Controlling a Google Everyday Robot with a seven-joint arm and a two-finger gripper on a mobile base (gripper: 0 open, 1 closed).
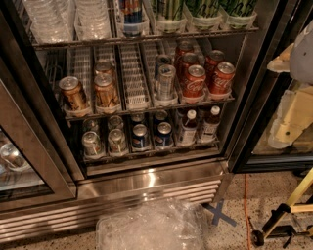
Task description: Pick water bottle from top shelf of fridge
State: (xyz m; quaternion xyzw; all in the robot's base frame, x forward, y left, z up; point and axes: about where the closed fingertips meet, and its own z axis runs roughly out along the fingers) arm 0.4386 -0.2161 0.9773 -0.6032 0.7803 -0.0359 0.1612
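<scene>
A: The arm [303, 53] enters from the right edge of the view. Pale grey-white casing, partly cut off by the frame.

B: Noted. The gripper [288, 122] sits below that casing, cream-coloured, at mid-height on the right side, pointing downward and leftward.

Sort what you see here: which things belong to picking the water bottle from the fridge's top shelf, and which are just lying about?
Belongs to the job: water bottle; top shelf; fridge; claw, at the right edge, outside the fridge.

Just lying about: red cans; dark bottles; crumpled plastic below the fridge; blue tape cross.
</scene>
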